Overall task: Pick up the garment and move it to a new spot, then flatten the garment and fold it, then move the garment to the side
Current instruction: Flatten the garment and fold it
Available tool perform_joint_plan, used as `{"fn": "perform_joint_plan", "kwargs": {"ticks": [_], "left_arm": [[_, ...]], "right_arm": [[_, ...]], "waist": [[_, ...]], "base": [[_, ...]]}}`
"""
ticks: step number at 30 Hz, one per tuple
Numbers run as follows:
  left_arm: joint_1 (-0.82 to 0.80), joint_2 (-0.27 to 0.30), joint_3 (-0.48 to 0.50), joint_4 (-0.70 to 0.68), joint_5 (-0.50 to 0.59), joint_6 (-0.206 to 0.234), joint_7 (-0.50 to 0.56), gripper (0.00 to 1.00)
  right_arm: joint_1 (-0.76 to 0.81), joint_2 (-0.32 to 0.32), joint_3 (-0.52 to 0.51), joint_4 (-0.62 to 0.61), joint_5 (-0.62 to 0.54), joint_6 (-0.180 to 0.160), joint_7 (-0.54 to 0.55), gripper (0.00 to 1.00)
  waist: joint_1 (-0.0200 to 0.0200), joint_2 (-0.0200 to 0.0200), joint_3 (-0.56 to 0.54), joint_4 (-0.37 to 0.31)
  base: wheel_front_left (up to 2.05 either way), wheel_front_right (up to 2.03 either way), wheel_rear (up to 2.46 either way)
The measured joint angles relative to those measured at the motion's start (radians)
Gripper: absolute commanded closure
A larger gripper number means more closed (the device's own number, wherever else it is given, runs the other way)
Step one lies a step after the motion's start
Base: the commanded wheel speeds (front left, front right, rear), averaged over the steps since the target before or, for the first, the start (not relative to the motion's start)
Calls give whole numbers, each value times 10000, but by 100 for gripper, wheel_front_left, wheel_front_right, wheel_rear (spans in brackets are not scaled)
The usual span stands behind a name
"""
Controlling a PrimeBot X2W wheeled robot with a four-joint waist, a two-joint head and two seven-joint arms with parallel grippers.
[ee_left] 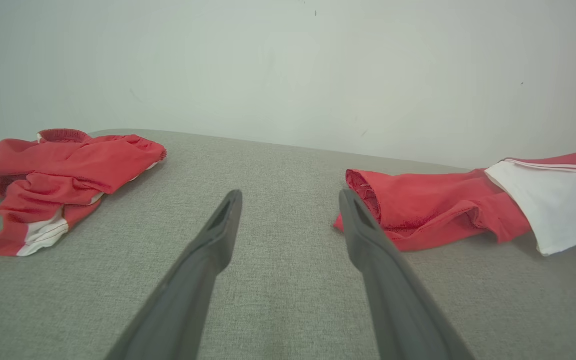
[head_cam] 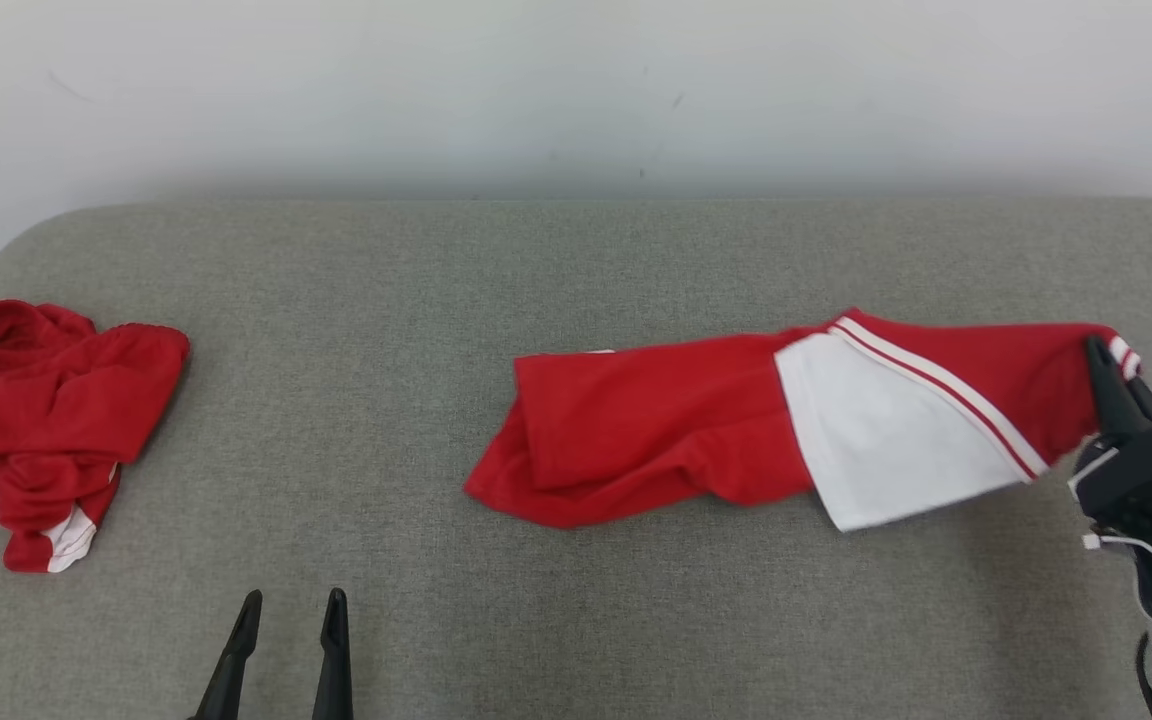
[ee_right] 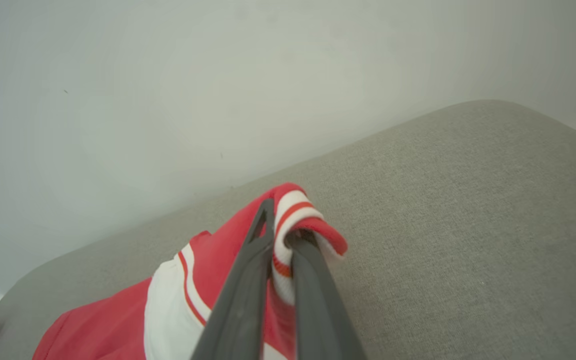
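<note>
Red fabric garment [head_cam: 636, 430], smooth white panel [head_cam: 886, 430], creased | right jaws clamped on striped hem [ee_right: 293, 210] | left jaws apart

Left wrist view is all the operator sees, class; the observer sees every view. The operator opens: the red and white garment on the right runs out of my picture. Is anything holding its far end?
Observer: Yes, the right pincer is shut on its striped hem.
Operator: Where does that end sit?
Observer: In the head view the garment stretches from the middle of the grey cushion to that pincer, near the cushion's right end.
Operator: Is the grip tidy?
Observer: Not quite. In the right wrist view the hem curls over one finger, hiding its tip.
</note>
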Motion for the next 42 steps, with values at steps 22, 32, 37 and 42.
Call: {"fn": "perform_joint_plan", "kwargs": {"ticks": [22,32,37,42], "left_arm": [[-176,10,82,44,25,0,0,0],[-160,-13,140,98,2,0,0,0],[-102,-15,153,196,0,0,0,0],[23,-15,180,267,-29,0,0,0]], "right_arm": [[3033,1615,-2865,-2819,-6136,0,2034,0],[4498,2259,-932,-5018,-6412,0,-272,0],[4991,2272,198,-4711,-6380,0,-1714,0],[5349,2293,890,-4297,-6370,0,-2604,0]], "waist": [[0,-1,57,-76],[0,-1,-130,-554],[0,0,-371,-681],[0,0,-639,-675]], "base": [[0,0,0],[0,0,0],[0,0,0],[0,0,0]]}}
